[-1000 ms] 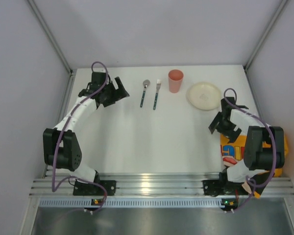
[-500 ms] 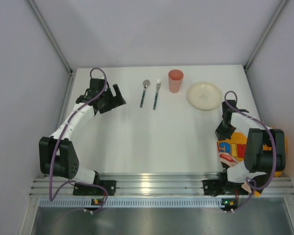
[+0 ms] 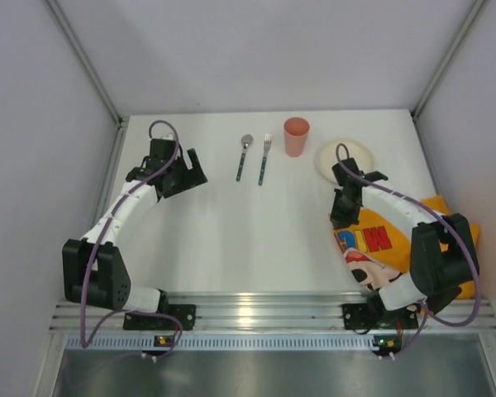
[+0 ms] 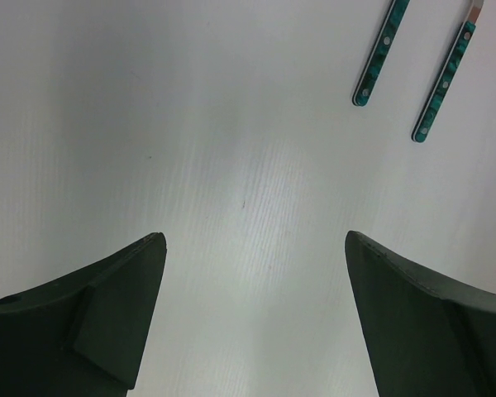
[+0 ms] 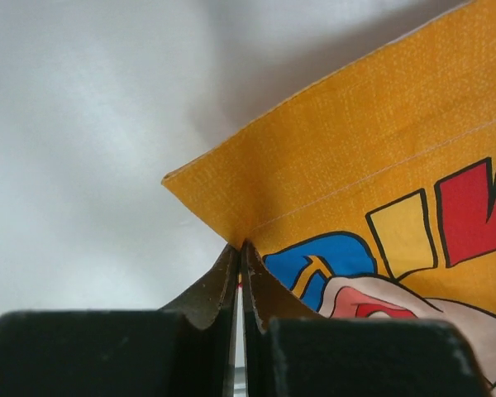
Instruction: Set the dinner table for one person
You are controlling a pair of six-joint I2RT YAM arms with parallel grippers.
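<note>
The white dinner table (image 3: 256, 223) carries a spoon (image 3: 243, 155), a fork (image 3: 264, 157), a pink cup (image 3: 296, 136) and a cream plate (image 3: 347, 157) along its far side. An orange cartoon placemat (image 3: 397, 244) lies at the right, one corner lifted. My right gripper (image 3: 341, 217) is shut on that corner (image 5: 231, 207), the cloth pinched between its fingertips (image 5: 219, 277). My left gripper (image 3: 184, 175) hangs open over bare table at the far left, nothing between its fingers (image 4: 124, 289). The teal spoon handle (image 4: 382, 51) and fork handle (image 4: 445, 78) lie beyond it.
Grey walls and metal posts enclose the table on three sides. An aluminium rail (image 3: 256, 314) with both arm bases runs along the near edge. The placemat's right part hangs past the table's right edge under the right arm.
My right gripper closed on the placemat corner and dragged it left and away toward the plate. My left gripper drew back slightly to the left, staying open.
</note>
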